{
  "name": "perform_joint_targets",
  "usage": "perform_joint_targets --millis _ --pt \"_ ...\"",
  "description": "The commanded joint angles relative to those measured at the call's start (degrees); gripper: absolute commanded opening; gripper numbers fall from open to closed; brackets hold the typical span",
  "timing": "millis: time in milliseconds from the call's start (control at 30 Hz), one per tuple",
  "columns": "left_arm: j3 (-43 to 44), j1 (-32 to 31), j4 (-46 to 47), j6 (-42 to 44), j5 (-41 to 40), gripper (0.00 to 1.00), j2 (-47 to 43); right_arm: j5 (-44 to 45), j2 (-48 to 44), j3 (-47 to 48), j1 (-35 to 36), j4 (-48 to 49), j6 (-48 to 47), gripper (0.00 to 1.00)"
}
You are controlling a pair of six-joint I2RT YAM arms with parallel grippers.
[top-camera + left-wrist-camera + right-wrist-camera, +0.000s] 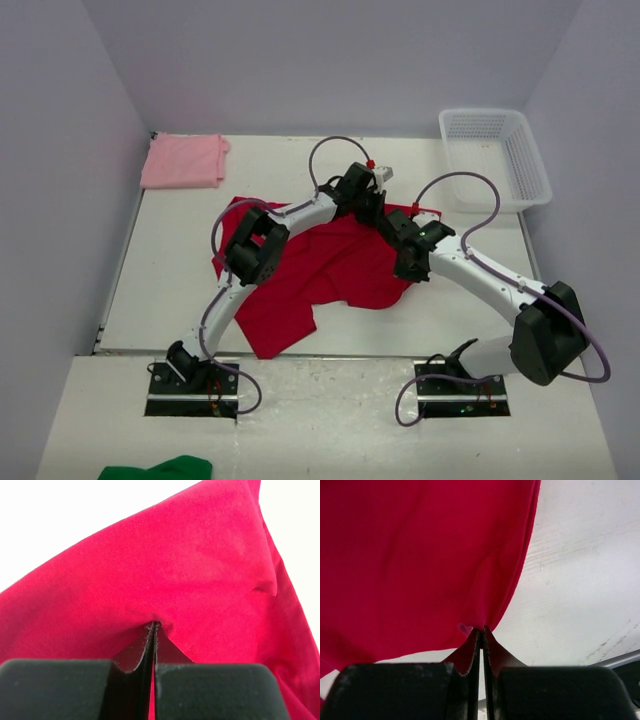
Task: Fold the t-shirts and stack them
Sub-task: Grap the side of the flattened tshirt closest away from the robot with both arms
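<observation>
T-shirts, two total: red t-shirt (335, 275) sprawled mid-frame, pink t-shirt (183, 162) folded at the upper left. Both the left gripper (153, 627) and right gripper (482, 630) are pinched tight on the red fabric. One basket (530, 160) upper right, one green cloth (160, 468) at the bottom left.

White table (170, 290), viewed from above. We found the red tee (340, 265) lying crumpled across its middle. The tee's far edge lay on the surface, and one lower flap reached the seam with the near board (330, 420). We noted the pink tee (183, 162), folded to a rectangle, flat in the far left corner and well apart from the red one. The basket (530, 165) stood upright in the far right corner. On the near board we recorded two base plates (192, 390), side by side, and a green cloth (160, 468) at its near left edge, partly cut off by the frame.
</observation>
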Motion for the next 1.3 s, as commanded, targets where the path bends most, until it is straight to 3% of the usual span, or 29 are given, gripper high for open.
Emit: perform_joint_targets --millis 0,133,300,367,567,633,767,867,967,1267 --pt "7.3 -0.2 -3.6 1.8 1.5 0.0 7.2 2.7 1.8 3.3 -1.3 0.8 -1.4 0.0" --pt "12.7 0.5 -4.5 2.2 2.8 0.0 9.0 3.3 3.9 3.9 -3.5 1.9 -3.1 0.0" --pt "7.9 2.4 -6.2 4.4 -0.4 0.0 2.0 3.9 5.2 3.9 -6.8 3.6 -5.9 0.0" --pt "3.5 2.6 -8.8 5.5 -5.2 0.0 -3.7 4.3 5.1 4.1 -8.3 3.6 -6.9 0.0" --pt "-24.7 3.9 -4.8 -0.6 -23.2 0.0 -27.9 4.6 3.5 3.8 -9.5 3.9 -8.7 0.0" --pt "-34.2 6.7 -2.9 -4.6 -25.1 0.0 -35.4 4.3 3.3 3.4 -9.6 4.3 -8.9 0.0" --pt "-44.0 9.9 1.4 -4.4 -26.6 0.0 -44.4 3.7 3.2 2.7 -9.6 5.3 -9.8 0.0" --pt "-45.6 10.0 3.7 0.7 -21.5 0.0 -47.2 2.4 3.8 2.4 -9.6 6.5 -10.4 0.0" --pt "-46.6 11.0 0.7 -0.3 -27.1 0.0 -48.2 2.1 4.1 3.0 -9.6 6.3 -10.8 0.0" --pt "-47.8 17.9 -2.7 -2.4 -27.7 0.0 -43.5 2.5 2.8 4.3 -9.6 5.9 -12.0 0.0"
